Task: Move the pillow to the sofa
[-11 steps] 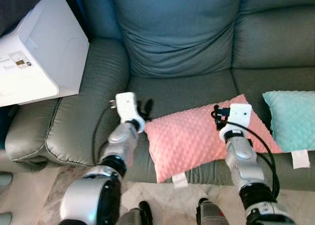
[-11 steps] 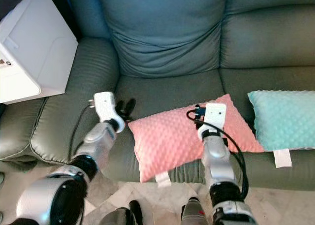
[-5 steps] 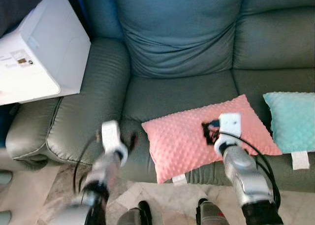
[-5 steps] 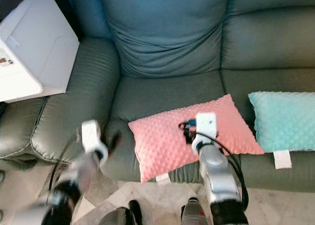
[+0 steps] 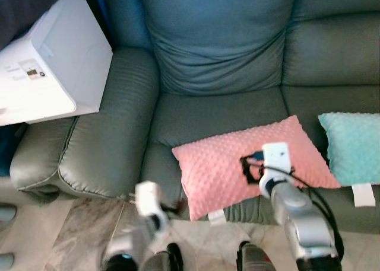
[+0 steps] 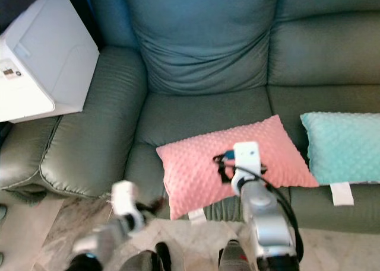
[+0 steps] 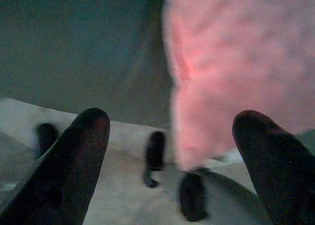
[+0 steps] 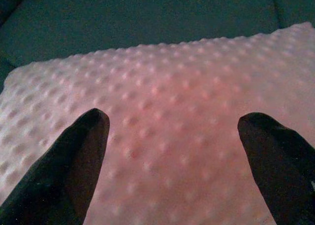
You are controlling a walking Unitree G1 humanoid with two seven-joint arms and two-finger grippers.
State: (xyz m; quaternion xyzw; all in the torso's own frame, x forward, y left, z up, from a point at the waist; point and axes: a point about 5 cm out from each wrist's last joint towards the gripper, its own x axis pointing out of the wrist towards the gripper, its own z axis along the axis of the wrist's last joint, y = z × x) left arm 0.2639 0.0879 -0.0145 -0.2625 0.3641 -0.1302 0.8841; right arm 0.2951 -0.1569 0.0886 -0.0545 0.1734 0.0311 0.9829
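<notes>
The pink pillow (image 5: 246, 164) is laid flat on the sofa (image 5: 219, 105), on the seat, with its near corner hung a little over the front edge. That is likely why it can be let go: the seat is under most of it, so it is not pulled down to the floor (image 5: 71, 235). The right claw (image 8: 172, 166) is held just above the middle of the pillow, and its two black fingers (image 8: 78, 156) are spread wide, with the bumpy pink cloth seen between them and nothing pinched. It looks as if the pillow is not gripped at all, so the job seems nearly done or done. The left claw (image 7: 167, 166) is held low, down by the front of the sofa, and it is blurred in the head views. Its fingers (image 7: 69, 161) are spread wide too, with nothing held. In front of this claw the pillow's near edge and the dark sofa front are seen, and the pale floor is below. A white tag (image 5: 217, 217) is seen between the two claws, hung from the pillow's near edge. Further out to the right of the right claw, a teal pillow (image 5: 353, 146) is laid on the next seat, a little apart from the pink one. Far off to the left of the left claw, past the sofa's arm, a white box (image 5: 47, 69) is set. Room is left on the seat behind the pink pillow, so it could be pushed back more if a safer spot is wanted.
</notes>
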